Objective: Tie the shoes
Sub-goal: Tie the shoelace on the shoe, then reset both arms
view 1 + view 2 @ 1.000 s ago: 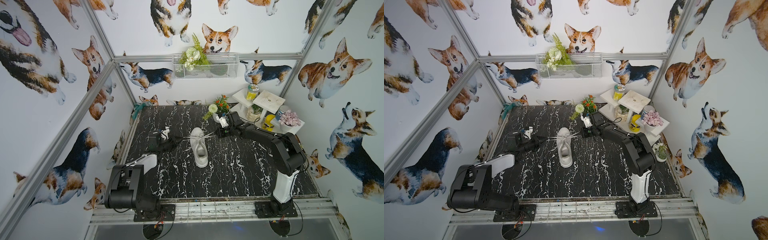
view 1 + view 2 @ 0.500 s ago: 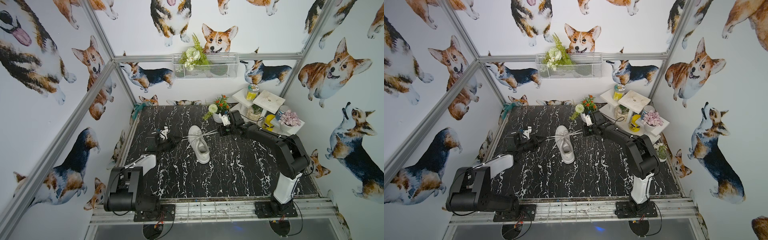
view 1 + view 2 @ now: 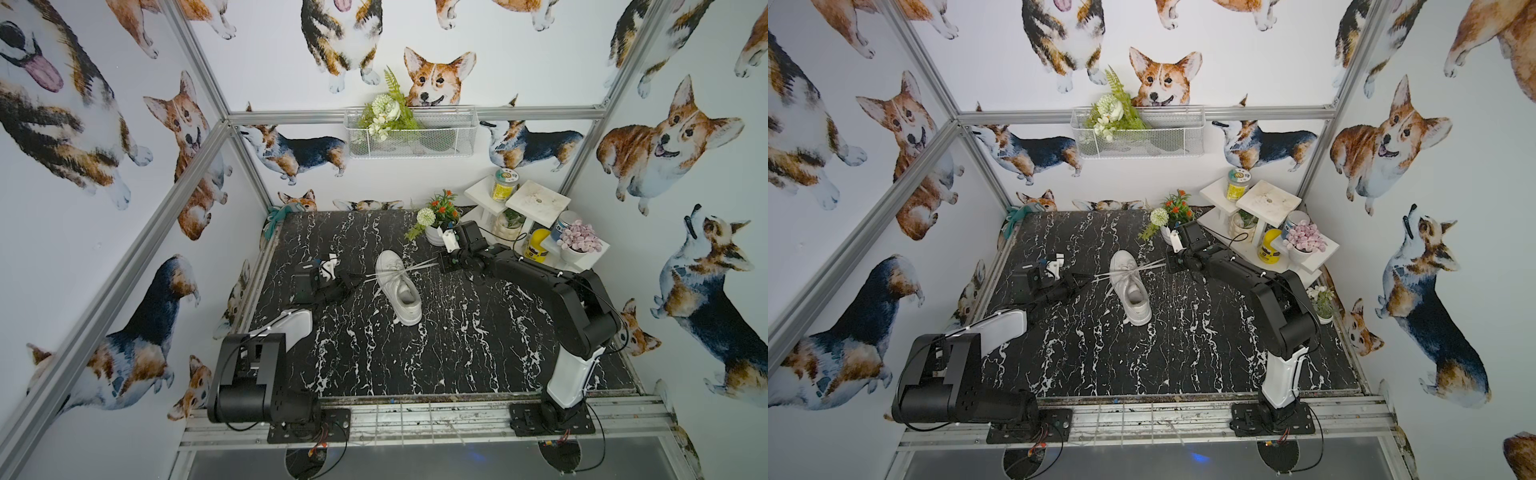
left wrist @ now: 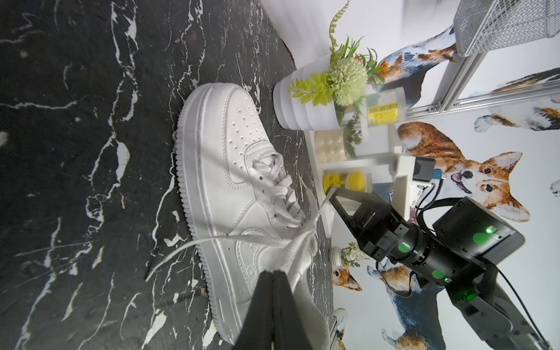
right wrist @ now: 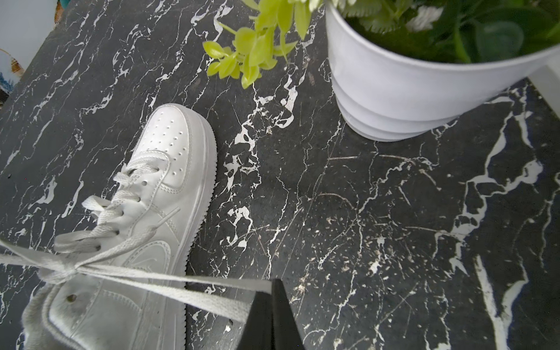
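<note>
White sneaker [image 3: 398, 289] stands on the counter [image 3: 457, 353] between the two arms, toe toward the back wall. Left jaws are pinched tight on its laces [image 5: 197, 291] and right jaws likewise, with strands drawn taut to either side. The counter is black with white veins. Corgi-print walls [image 3: 83, 249].

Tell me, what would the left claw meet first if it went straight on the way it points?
Most likely the side of the all-white low-top sneaker, close ahead of the left claw, which is shut on a flat white lace.
</note>
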Motion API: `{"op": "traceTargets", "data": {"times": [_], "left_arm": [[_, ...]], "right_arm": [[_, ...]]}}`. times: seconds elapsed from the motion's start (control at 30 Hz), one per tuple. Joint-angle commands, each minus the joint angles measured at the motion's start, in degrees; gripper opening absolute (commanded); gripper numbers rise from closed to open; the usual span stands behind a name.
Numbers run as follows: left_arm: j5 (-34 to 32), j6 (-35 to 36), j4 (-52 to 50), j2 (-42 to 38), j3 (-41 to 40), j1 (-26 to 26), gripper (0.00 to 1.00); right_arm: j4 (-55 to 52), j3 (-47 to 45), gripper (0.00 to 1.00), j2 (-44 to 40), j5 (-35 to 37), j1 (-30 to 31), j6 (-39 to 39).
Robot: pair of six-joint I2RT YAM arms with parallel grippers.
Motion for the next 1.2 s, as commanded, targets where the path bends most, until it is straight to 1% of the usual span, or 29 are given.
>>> {"op": "traceTargets", "data": {"times": [0.0, 0.1, 0.17, 0.2, 0.3, 0.37, 0.4, 0.43, 0.47, 0.53, 0.63, 0.67, 0.8, 0.9, 1.0, 1.1, 1.13, 1.17], "left_arm": [[-3.28, 1.09, -0.12, -0.21, -0.15, 0.80, 0.00], [-3.08, 1.10, 0.09, -0.02, -0.09, 0.83, 0.00], [-2.79, 1.12, 0.11, -0.03, 0.02, 0.85, 0.00], [-2.69, 1.29, 0.11, -0.04, -0.01, 0.80, 0.00], [-2.00, 1.60, 0.32, -0.11, 0.25, 0.81, 0.00], [-1.51, 1.66, 0.56, -0.36, 0.25, 0.85, 0.01], [-1.40, 1.66, 0.71, -0.62, 0.29, 0.85, 0.11], [-1.36, 1.62, 0.73, -1.10, 0.24, 0.85, 0.26], [-1.58, 1.96, 0.44, -1.62, 0.31, 0.84, 0.34], [-2.27, 3.38, -1.45, -3.14, 0.72, 1.14, 0.49], [-3.62, 5.52, -5.09, -6.45, 0.91, 2.65, 0.61], [-4.01, 6.19, -6.43, -7.54, 0.91, 3.42, 0.64], [-6.07, 9.90, -13.21, -14.67, 0.87, 7.97, 0.72], [-8.33, 12.91, -17.99, -21.18, 0.99, 10.95, 0.80], [-12.18, 16.41, -22.71, -27.99, 1.61, 12.17, 0.87], [-17.70, 19.07, -24.86, -35.85, 1.39, 12.54, 0.95], [-19.70, 19.98, -25.46, -38.88, 1.21, 12.52, 0.97], [-21.81, 20.84, -25.90, -41.36, 1.07, 12.52, 0.99]], "right_arm": [[-1.60, -0.48, 0.00, -0.36, 12.05, -0.49, -0.98], [-1.32, -0.58, 0.00, -0.27, 11.10, -0.35, -0.77], [-0.69, -0.65, 0.00, -0.43, 9.19, -0.39, -1.05], [0.16, -0.88, 0.00, -0.74, 7.25, -0.38, -1.47], [4.41, -2.78, 0.00, -2.13, -2.41, -0.49, -2.80], [6.42, -3.92, 0.13, -2.86, -8.41, -0.56, -3.11], [7.26, -4.36, 0.20, -3.23, -10.52, -0.58, -3.04], [8.22, -4.95, 0.30, -3.63, -12.47, -0.70, -2.93], [8.76, -5.43, 0.36, -4.14, -13.68, -0.82, -2.92], [9.65, -6.48, 0.46, -5.77, -14.85, -1.16, -2.88], [9.82, -7.97, 0.55, -9.06, -15.35, -2.59, -3.06], [9.45, -8.42, 0.56, -10.31, -15.62, -3.21, -3.06], [7.70, -10.05, 0.60, -16.18, -14.14, -5.04, -4.11], [7.50, -12.09, 0.61, -21.67, -12.87, -6.70, -4.11], [7.70, -14.48, 0.62, -28.04, -10.26, -8.13, -4.31], [8.05, -17.18, 0.62, -34.66, -6.04, -8.82, -5.18], [8.44, -18.30, 0.67, -37.05, -4.56, -9.08, -5.28], [8.94, -19.35, 0.68, -39.14, -3.31, -9.34, -5.36]]}}
